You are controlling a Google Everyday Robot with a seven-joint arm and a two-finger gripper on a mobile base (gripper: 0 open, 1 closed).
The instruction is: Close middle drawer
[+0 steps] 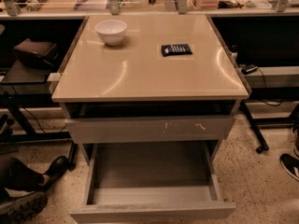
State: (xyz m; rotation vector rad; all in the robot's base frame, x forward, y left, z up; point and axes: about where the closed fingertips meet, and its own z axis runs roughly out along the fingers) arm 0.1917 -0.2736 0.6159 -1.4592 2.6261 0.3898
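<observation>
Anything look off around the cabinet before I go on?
The middle drawer stands pulled far out, empty. The drawer front above looks slightly open and bears pale scratch marks right of centre. The white bowl and dark packet on the cabinet top sit normally. The gripper is not in view.
</observation>
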